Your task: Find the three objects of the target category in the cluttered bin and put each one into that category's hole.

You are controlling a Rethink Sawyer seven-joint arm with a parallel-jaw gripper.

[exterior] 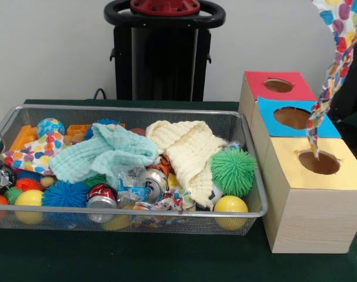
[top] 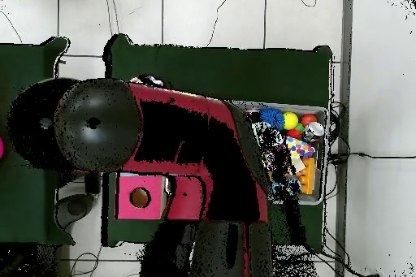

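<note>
A: Where is the polka-dot cloth?
B: In the front view it hangs from the top edge, its tip in the yellow box's hole. Another lies at the left of the wire bin.
A: The gripper?
B: Unseen; overhead, the red arm hides the boxes. No readable writing.

No text, brand or number reads clearly anywhere. The crushed cans at the bin's six o'clock carry printing too blurred to make out.
</note>
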